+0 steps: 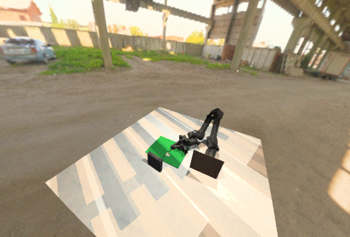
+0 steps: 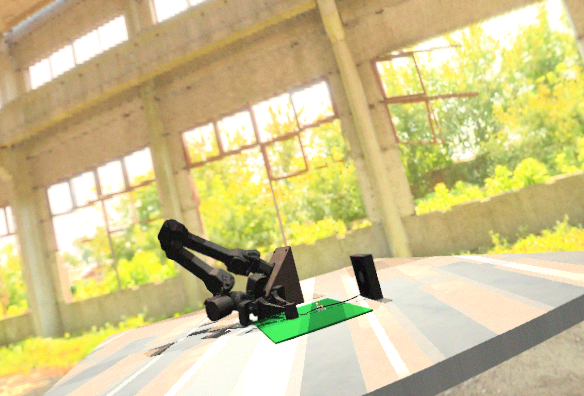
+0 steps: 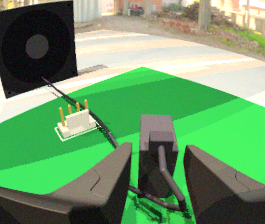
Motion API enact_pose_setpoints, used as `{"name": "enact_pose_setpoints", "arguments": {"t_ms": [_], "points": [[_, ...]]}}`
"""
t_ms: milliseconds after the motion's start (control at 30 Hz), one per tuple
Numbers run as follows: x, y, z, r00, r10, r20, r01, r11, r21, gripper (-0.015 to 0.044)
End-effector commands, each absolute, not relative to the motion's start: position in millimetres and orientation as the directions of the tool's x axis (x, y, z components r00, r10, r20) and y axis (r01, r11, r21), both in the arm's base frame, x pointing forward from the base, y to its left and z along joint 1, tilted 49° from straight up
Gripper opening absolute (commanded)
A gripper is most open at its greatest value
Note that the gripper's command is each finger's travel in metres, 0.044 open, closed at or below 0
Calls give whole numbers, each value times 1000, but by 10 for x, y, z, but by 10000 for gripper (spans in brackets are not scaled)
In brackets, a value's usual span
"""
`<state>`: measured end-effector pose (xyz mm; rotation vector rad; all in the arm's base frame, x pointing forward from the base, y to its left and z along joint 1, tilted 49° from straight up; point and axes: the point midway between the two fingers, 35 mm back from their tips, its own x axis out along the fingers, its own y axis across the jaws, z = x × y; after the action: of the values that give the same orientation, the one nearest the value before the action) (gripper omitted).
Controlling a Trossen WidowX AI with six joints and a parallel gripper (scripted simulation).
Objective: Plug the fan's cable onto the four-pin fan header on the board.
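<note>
The fan's dark plug (image 3: 150,130) stands between my fingertips in the wrist view, with its cable looping out of the near side. My gripper (image 1: 172,147) (image 2: 291,310) (image 3: 158,151) is open around the plug, low over the green board (image 1: 177,162) (image 2: 278,336) (image 3: 213,127), with a narrow gap on each side. The plug's lower end is partly hidden. The white four-pin header (image 1: 168,154) (image 2: 320,306) (image 3: 78,121) is apart from the plug, ahead and to the left in the wrist view; its gold pins are bare. The cable (image 3: 106,134) runs past the header to the fan.
The black square fan (image 1: 154,161) (image 2: 369,277) (image 3: 13,55) stands upright beyond the header at the board's edge. A dark brown panel (image 1: 207,164) (image 2: 287,277) stands beside the arm, close to the board. The cable lies across the board between the header and the gripper.
</note>
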<state>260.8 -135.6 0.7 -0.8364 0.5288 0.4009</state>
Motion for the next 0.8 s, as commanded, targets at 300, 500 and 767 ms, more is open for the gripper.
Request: {"name": "enact_pose_setpoints", "arguments": {"t_ms": [300,500,767], "points": [[2608,-1356,7,800,128,-586,-530,609,-590,140],[2605,-1357,11,800,128,-586,-530,609,-590,140],[2476,-1377,186,796,128,-591,-534,607,-588,140]]}}
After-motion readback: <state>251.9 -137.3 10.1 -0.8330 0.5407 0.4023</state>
